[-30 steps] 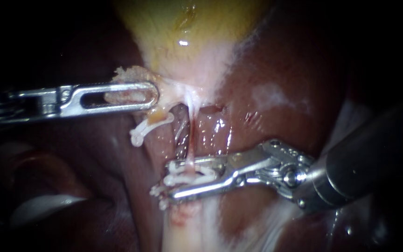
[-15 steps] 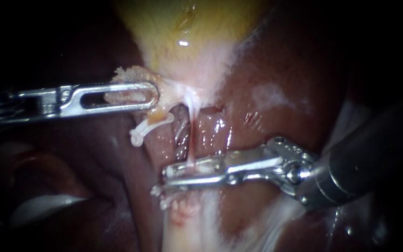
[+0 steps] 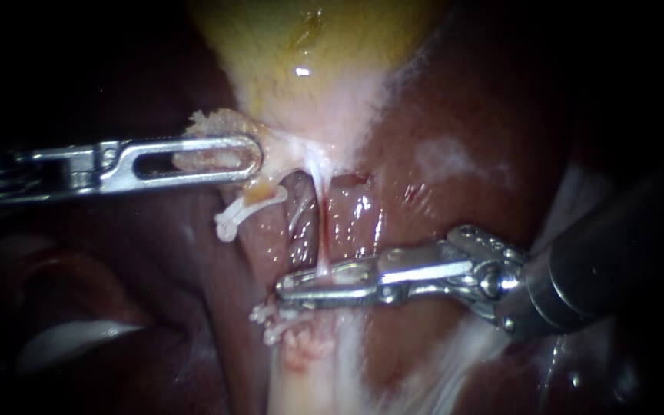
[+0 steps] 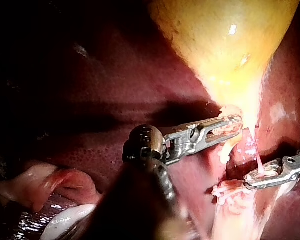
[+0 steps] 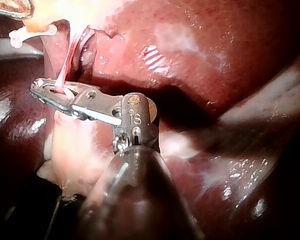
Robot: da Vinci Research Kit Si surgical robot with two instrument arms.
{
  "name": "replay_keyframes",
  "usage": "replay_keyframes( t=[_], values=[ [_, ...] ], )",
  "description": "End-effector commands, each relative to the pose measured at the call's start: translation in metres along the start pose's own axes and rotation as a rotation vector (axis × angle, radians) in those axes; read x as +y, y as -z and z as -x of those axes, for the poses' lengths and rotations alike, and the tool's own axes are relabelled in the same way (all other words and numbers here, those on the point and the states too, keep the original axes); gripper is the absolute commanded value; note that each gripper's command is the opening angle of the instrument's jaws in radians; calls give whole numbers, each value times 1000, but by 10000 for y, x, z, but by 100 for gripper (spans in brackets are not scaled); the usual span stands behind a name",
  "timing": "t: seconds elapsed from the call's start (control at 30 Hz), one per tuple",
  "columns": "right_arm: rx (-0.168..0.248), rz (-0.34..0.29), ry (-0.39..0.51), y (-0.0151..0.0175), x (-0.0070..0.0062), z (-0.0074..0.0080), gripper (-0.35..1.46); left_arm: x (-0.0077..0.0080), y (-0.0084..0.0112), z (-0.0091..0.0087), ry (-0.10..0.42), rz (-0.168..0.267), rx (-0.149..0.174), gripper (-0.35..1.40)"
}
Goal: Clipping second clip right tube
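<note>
1. Right instrument (image 3: 286, 289): dark shaft with a bright steel hinged tip, entering from the right over the liver's lower part. The jaws lie almost together, clamped across the right tube. A pale sliver shows between them, and whether it is the new clip cannot be told.
2. Small white plastic clips (image 3: 270, 327): a knobbly cluster just under the jaw tips, at the head of a broad pale stalk of tissue (image 3: 309, 384).
3. Right tube (image 3: 321, 230): a thin pale-pink strand, taut, running from the gallbladder's neck down into the right jaws.
4. Curved white clip (image 3: 238, 215): sits on a short yellowish stump beside the tube, apart from it.
5. Left instrument (image 3: 249, 158): a slotted steel tip, its jaws shut on frayed tissue at the gallbladder's neck.
6. Gallbladder (image 3: 309, 46): a yellow, glossy sac, farthest back.
7. Liver (image 3: 455, 115): dark red and wet, beneath everything.

Handling note: squeeze fully, square to the strand and close above the cluster. Do not tug, because the tube looks fragile. Hold the left traction steady, and open wide before backing off.
</note>
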Motion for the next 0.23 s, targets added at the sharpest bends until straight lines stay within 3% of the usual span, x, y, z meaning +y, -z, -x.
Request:
replay_keyframes(
  t=[0.03,0.23],
  values=[
    [0,0,0,0,0,0,-35,0,0,0,0,0,0,-35],
    [1,1,-1,1,1,-1,-35,1,0,-1,-1,0,0,-35]
  ],
)
